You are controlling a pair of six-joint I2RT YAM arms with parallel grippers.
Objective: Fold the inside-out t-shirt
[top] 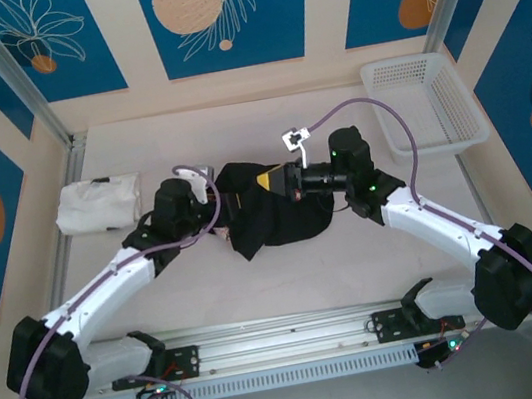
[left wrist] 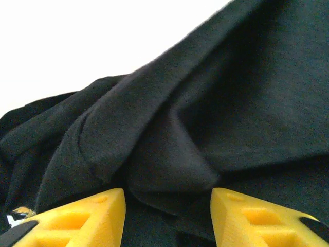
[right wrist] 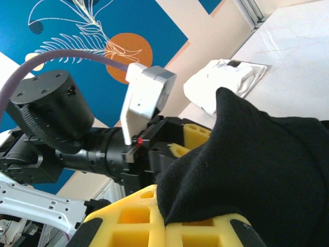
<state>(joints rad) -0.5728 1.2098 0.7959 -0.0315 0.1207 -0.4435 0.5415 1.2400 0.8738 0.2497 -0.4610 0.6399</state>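
The right claw (right wrist: 165, 220) is clamped on a fold of the inside-out t-shirt (right wrist: 267, 175), its blocky yellow fingers (right wrist: 128, 221) pressed together at the bottom of its wrist view with black cloth bunched up out of them. From above, that claw (top: 276, 179) points toward the left of the frame at the shirt's upper edge, forearm nearly level, elbow bent back toward the lower right corner.

The left claw (left wrist: 167, 206) stands parted: two yellow fingers (left wrist: 87, 218) sit well apart in the lower corners, with a soft ridge of dark knit beyond the gap and nothing pinched between them. Overhead, it (top: 218, 203) meets the shirt's left edge, its white arm reaching up from the lower left.

The t-shirt (top: 274, 220) lies crumpled in a black heap at the middle of the pale table (top: 309, 279), matte, with deep folds (left wrist: 205, 113).

A white folded garment (top: 97, 203) rests at the left, a white slatted plastic basket (top: 423, 104) at the upper right.
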